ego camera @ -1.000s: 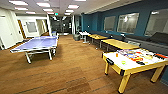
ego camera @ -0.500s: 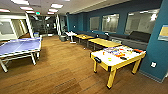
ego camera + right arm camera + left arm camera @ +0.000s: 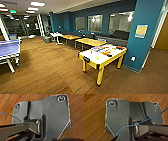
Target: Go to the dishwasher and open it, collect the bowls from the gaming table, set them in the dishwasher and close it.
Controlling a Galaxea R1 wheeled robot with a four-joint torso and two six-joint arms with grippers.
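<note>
Beside the teal wall: long white-topped, yellow-edged gaming table (image 3: 100, 55)
Colourful game sheets (image 3: 105, 50) cover its far end; neither gripper's state can be told.

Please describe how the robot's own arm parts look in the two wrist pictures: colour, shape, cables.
Each wrist shows a wide dark grey plate with rounded corners and round silver fittings. Beside it runs a grey jointed bar ending in a metal ring. A thin blue cable crosses each plate.
</note>
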